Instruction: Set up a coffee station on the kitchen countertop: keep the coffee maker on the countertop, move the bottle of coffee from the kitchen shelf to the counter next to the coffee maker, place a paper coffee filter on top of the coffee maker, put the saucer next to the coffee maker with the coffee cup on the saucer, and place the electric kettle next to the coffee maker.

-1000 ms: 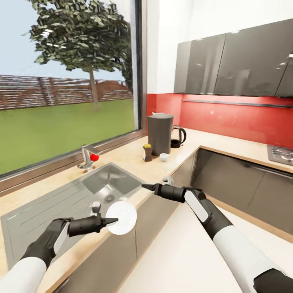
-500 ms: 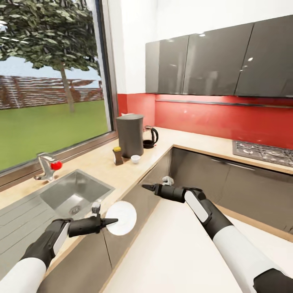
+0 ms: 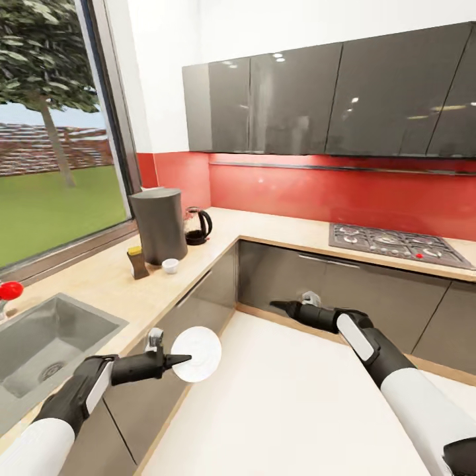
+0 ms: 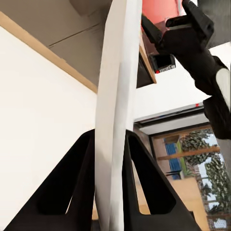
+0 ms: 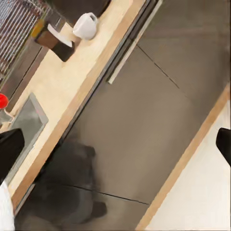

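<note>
My left gripper is shut on the rim of the white saucer, held low beside the counter's front; in the left wrist view the saucer stands edge-on between the fingers. The dark grey coffee maker stands on the light wood countertop near the window corner. The glass electric kettle is just behind it, the bottle of coffee and the white coffee cup in front. My right gripper hovers over the floor, holding nothing; dark fingertips show far apart.
A steel sink with a red-knobbed tap is inset in the counter on the left. A gas hob sits on the right-hand run. Grey cabinet fronts line the corner, with white floor between them.
The view has swung to the right, so the counter's things sit further left in the picture. The saucer stays in my left gripper. My right arm has shifted rightward in the picture.
</note>
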You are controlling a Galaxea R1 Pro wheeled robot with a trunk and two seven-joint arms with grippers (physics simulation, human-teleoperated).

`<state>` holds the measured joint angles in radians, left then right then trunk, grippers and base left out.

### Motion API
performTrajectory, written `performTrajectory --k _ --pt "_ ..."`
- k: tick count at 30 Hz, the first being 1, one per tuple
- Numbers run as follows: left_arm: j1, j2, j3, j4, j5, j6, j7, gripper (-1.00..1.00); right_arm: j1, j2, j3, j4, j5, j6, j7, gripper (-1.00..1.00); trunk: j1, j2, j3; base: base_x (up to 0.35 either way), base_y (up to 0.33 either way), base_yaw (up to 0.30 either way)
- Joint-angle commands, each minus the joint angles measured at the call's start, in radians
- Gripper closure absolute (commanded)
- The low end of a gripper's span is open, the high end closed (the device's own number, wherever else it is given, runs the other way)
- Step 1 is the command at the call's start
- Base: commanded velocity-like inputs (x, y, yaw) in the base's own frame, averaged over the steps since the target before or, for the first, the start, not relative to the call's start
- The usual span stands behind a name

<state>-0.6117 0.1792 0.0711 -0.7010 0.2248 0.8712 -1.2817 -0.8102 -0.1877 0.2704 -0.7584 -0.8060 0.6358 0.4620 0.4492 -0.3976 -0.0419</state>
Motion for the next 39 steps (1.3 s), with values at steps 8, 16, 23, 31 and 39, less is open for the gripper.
performTrajectory --k 8,16,23,31,39 --pt "0.002 0.007 0.004 0.0 0.001 0.005 -0.001 1.0 -0.001 0.017 -0.049 0.541 0.024 -0.015 0.0 -1.0 0.001 -0.002 -0.002 0.097 -0.26 -0.056" --pt "0.001 0.004 0.004 -0.001 0.002 0.005 -0.001 1.0 0.194 0.15 -0.047 0.732 0.329 -0.171 -0.008 -1.0 0.001 -0.002 -0.002 0.115 -0.262 -0.001" --pt "0.003 0.01 0.004 0.0 0.001 0.005 -0.001 1.0 0.316 0.182 -0.046 0.734 0.369 -0.176 -0.046 -1.0 0.001 -0.002 -0.002 0.166 -0.25 0.0" --pt "0.002 0.008 0.004 0.0 -0.001 0.003 0.002 1.0 0.394 0.185 -0.046 0.734 0.497 -0.403 -0.098 -1.0 0.001 -0.002 -0.002 0.181 -0.239 0.0" --pt "0.002 0.007 0.004 0.001 -0.002 0.003 0.003 1.0 0.397 0.185 -0.047 0.734 0.499 -0.414 -0.101 -1.0 0.001 -0.002 -0.002 0.269 -0.153 0.0"
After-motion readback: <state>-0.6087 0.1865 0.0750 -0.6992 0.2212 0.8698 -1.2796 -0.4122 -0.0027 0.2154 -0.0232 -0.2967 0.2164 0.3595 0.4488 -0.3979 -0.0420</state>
